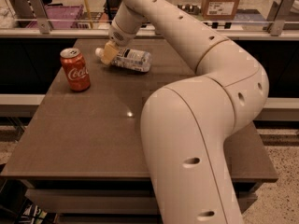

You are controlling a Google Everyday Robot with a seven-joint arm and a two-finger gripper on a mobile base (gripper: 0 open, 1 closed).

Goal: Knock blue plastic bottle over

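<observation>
The blue plastic bottle [131, 59] lies on its side at the far middle of the brown table [93, 129], its white cap pointing left and its white label facing up. My gripper [109, 54] is at the bottle's cap end, low over the table and touching or nearly touching the neck. The long white arm reaches to it from the lower right.
A red Coca-Cola can [75, 69] stands upright on the table to the left of the bottle, a short way from the gripper. Behind the table runs a railing [70, 31] with a cardboard box [223, 3] and purple crate beyond.
</observation>
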